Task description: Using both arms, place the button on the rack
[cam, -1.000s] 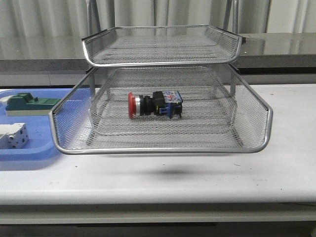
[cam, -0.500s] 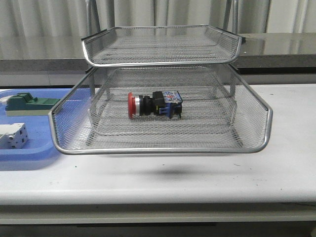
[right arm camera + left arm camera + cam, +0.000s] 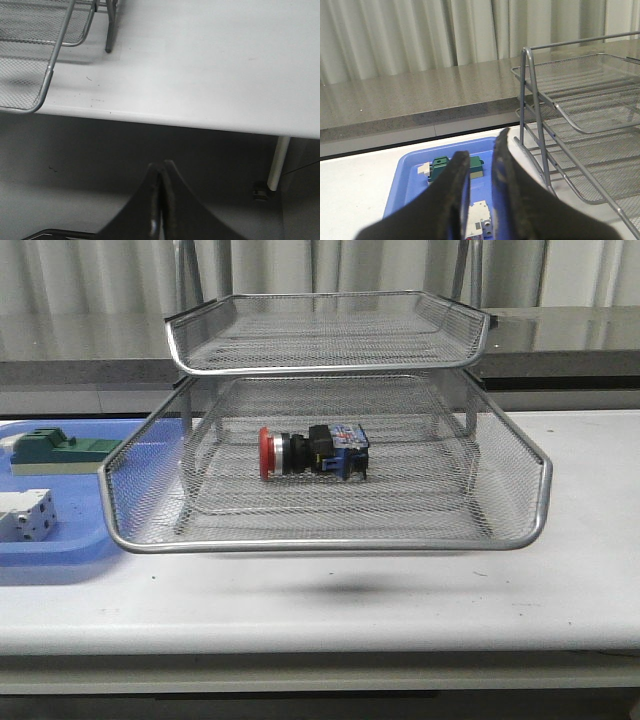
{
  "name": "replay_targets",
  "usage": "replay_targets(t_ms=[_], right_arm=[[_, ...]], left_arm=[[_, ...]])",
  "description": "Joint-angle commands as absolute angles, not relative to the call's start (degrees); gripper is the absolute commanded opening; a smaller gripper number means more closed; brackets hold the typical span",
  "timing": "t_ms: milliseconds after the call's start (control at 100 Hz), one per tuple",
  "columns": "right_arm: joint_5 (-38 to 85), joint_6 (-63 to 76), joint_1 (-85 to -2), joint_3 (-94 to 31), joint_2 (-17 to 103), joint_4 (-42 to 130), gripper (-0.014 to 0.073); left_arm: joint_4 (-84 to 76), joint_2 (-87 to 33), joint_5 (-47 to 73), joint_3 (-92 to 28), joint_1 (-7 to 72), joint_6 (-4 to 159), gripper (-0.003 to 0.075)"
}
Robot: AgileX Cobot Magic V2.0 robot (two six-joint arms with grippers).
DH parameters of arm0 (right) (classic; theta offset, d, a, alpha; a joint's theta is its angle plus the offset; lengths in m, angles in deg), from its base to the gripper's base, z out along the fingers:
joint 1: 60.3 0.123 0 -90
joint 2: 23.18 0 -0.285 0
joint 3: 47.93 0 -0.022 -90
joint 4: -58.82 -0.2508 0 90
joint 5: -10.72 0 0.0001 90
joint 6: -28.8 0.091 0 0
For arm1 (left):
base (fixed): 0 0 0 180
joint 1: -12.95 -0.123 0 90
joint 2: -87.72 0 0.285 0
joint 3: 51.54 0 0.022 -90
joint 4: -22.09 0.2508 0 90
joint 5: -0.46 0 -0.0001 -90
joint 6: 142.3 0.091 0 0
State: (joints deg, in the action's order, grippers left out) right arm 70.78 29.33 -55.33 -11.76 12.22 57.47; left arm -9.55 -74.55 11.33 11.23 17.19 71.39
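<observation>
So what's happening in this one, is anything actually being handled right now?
Nothing is being held. The button lies on its side in the middle tier of the rack, red cap toward the blue tray. Neither arm shows in the front view. The left gripper hangs over the blue tray with a narrow gap between its fingers, empty. The right gripper is shut and empty, off the table's near edge. The placing looks done.

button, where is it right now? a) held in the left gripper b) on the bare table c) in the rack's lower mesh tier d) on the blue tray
c: the button lies on its side in the lower mesh tier of the rack, with no gripper touching it.
</observation>
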Motion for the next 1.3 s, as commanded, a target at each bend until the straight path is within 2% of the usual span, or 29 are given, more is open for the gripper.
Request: replay_targets(t_ms=[0, 590, 760, 970, 1150, 1290], right_arm=[[67.7, 29.3, -55.3, -13.7, 12.6, 58.0, -0.0068], [65.4, 29.3, -55.3, -13.7, 12.8, 55.4, -0.0068], [63.9, 28.8, -55.3, -13.7, 16.8, 50.8, -0.0068], [64.0, 19.1, -55.3, -13.7, 26.3, 39.5, -0.0066], [63.8, 5.4, -55.2, -13.7, 33.6, 28.3, -0.0066], [62.4, -0.6, -52.4, -13.7, 38.1, 24.6, -0.0064]], left_arm=[[-10.5, -74.1, 6.8, 9.6, 17.0, 70.9, -0.0020], [-10.5, -74.1, 6.8, 9.6, 17.0, 70.9, -0.0020], [-10.5, -74.1, 6.8, 9.6, 17.0, 70.9, -0.0020], [-10.5, -74.1, 6.8, 9.6, 17.0, 70.9, -0.0020], [-10.5, -74.1, 6.8, 9.6, 17.0, 70.9, -0.0020], [-10.5, -74.1, 6.8, 9.6, 17.0, 70.9, -0.0020]])
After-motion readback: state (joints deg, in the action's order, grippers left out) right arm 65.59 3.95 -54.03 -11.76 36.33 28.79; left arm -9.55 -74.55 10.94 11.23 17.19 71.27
